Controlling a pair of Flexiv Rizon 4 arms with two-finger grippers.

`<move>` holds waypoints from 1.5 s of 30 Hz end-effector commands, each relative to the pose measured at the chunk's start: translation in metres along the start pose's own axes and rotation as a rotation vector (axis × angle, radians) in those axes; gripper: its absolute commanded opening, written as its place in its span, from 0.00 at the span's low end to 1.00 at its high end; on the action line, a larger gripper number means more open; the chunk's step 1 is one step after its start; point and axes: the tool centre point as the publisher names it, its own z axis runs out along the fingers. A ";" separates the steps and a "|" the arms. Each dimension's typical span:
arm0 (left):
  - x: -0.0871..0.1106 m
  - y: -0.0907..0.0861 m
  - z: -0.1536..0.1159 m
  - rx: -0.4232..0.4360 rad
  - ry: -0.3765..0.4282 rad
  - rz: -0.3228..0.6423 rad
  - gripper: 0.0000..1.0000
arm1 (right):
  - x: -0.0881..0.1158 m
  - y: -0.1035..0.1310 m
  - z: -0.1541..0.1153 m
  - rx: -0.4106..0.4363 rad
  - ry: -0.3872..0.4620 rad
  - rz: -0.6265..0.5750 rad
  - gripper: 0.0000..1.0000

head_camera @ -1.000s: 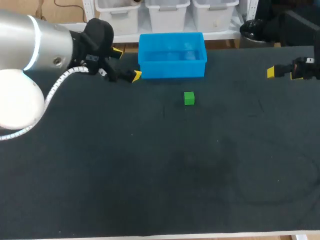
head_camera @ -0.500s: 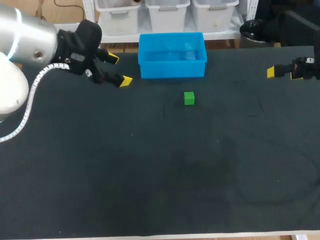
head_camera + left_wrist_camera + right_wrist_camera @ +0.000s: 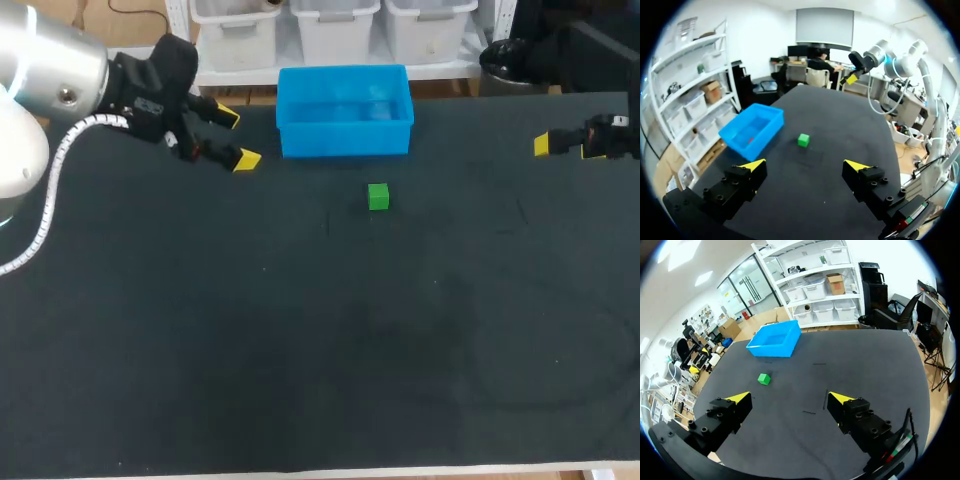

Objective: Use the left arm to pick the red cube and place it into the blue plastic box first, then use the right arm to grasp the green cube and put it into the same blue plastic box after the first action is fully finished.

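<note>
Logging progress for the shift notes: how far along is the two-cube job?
Done, it seems: the red cube lies inside the blue box, and the left gripper hangs open and empty beside it. In hand: nothing. Left: the green cube sits on the table before the box; the right gripper is open, far off.

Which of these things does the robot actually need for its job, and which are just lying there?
Needed: green cube; blue plastic box; red speck inside the box, probably the red cube.
Just there: black table; thin marks on it.
</note>
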 end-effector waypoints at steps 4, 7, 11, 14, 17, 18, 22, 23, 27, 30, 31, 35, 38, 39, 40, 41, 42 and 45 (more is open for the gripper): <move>0.000 0.002 0.000 0.006 0.000 0.001 1.00 | 0.000 0.000 0.000 0.001 0.000 0.000 1.00; 0.000 0.002 0.000 0.006 0.000 0.001 1.00 | 0.000 0.000 0.000 0.001 0.000 0.000 1.00; 0.000 0.002 0.000 0.006 0.000 0.001 1.00 | 0.004 0.006 -0.003 0.013 -0.009 0.016 1.00; 0.000 0.002 0.000 0.006 0.000 0.001 1.00 | 0.015 0.025 -0.010 0.032 0.017 0.003 1.00; 0.000 0.002 0.000 0.006 0.000 0.001 1.00 | 0.020 0.040 -0.014 0.037 0.014 0.013 1.00; 0.000 0.002 0.000 0.006 0.000 0.001 1.00 | 0.022 0.045 -0.016 0.040 0.007 0.018 1.00; 0.000 0.002 0.000 0.006 0.000 0.001 1.00 | 0.024 0.065 -0.015 0.056 0.029 0.015 1.00; 0.000 0.002 0.000 0.006 0.000 0.001 1.00 | 0.024 0.070 -0.013 0.066 0.048 0.005 1.00; 0.000 0.002 0.000 0.006 0.000 0.001 1.00 | 0.020 0.086 -0.003 0.099 0.092 -0.002 1.00; 0.000 0.002 0.000 0.006 0.000 0.001 1.00 | 0.012 0.098 0.008 0.124 0.131 -0.010 1.00; 0.000 0.002 0.000 0.006 0.000 0.001 1.00 | 0.009 0.102 0.012 0.134 0.144 -0.015 1.00; 0.000 0.002 0.000 0.006 0.000 0.001 1.00 | -0.007 0.119 0.032 0.168 0.193 -0.011 1.00; 0.000 0.002 0.000 0.006 0.000 0.001 1.00 | -0.018 0.130 0.049 0.198 0.227 -0.015 1.00; 0.000 0.002 0.000 0.006 0.000 0.001 1.00 | -0.021 0.134 0.055 0.201 0.233 -0.012 1.00; 0.000 0.002 0.000 0.006 0.000 0.001 1.00 | -0.025 0.138 0.059 0.207 0.242 -0.007 1.00; 0.000 0.002 0.000 0.006 0.000 0.001 1.00 | -0.029 0.142 0.064 0.218 0.251 -0.012 1.00; 0.000 0.002 0.000 0.006 0.000 0.001 1.00 | -0.033 0.145 0.069 0.224 0.262 -0.016 1.00; 0.000 0.002 0.000 0.006 0.000 0.001 1.00 | -0.042 0.155 0.081 0.241 0.288 -0.025 1.00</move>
